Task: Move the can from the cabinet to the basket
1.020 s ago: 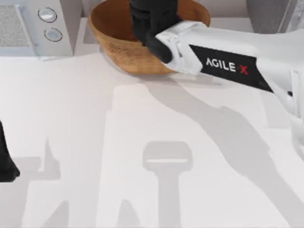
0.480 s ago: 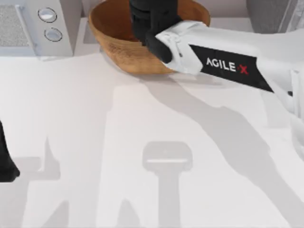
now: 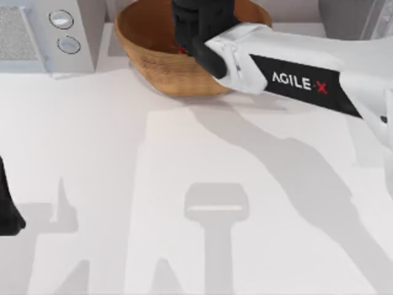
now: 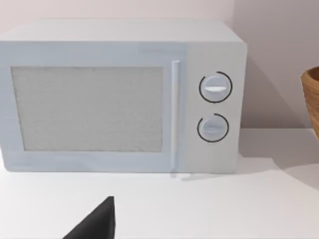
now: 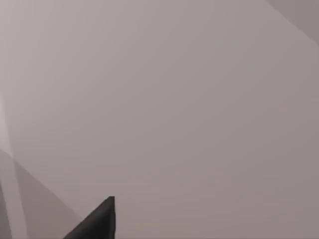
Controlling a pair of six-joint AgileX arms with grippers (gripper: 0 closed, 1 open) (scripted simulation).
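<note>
- White tabletop [image 3: 123, 153] fills the top view, with a white microwave [image 3: 49, 37] at its far left, the basket [image 3: 147, 49] at far centre, and a corner of the dark grey cabinet [image 3: 344, 18] at far right.
- Right gripper [image 3: 199, 27]: positioned over the inside of the basket. Its black body hides the fingers from above, so open or closed cannot be determined.
- Change over the last second: the right gripper and its white forearm [image 3: 295, 80] have shifted slightly toward the far side and to the right. A small red patch [image 3: 182, 49], probably the can, is now exposed at the gripper's edge inside the basket.
- Meaning for the task: the can appears to be over or in the basket, away from the cabinet. Transfer is judged nearly complete; release cannot be confirmed.
- Right arm pose: forearm reaches diagonally from the right edge across to the basket, wrist bent down into it.
- Right wrist view: blank grey surface and one dark finger tip [image 5: 97, 219].
- Left gripper [image 3: 7, 212]: parked at the left edge; its wrist camera faces the microwave.
</note>
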